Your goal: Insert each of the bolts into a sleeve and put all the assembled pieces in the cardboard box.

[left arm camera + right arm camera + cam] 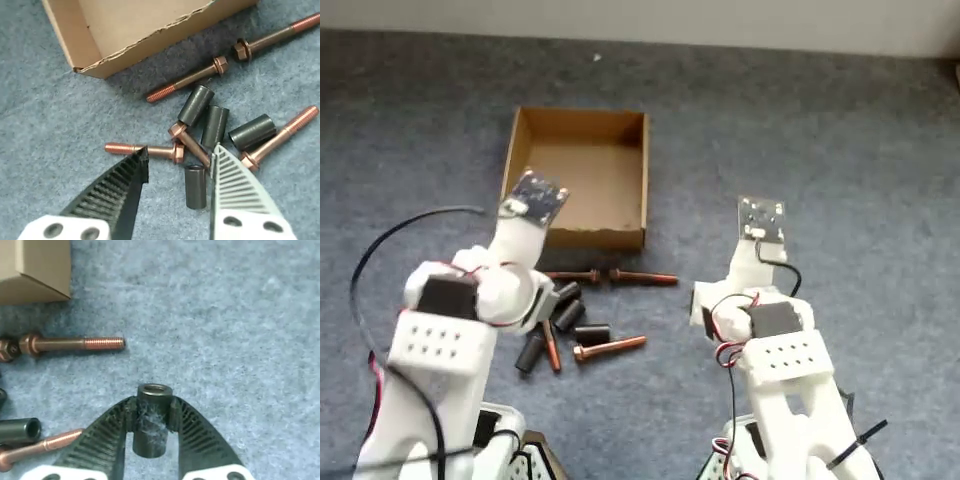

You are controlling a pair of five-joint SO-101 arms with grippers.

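Note:
My right gripper is shut on a dark sleeve, held upright just above the carpet. A copper bolt lies beyond it, near a corner of the cardboard box. My left gripper hangs open over the pile of parts. Between its fingers lie a bolt head and one sleeve. Three more sleeves and several bolts are spread past it. In the high view the cardboard box stands empty behind the bolts and sleeves.
Grey carpet covers the whole table. Open carpet stretches to the right of the box and around the right arm. A black cable loops beside the left arm.

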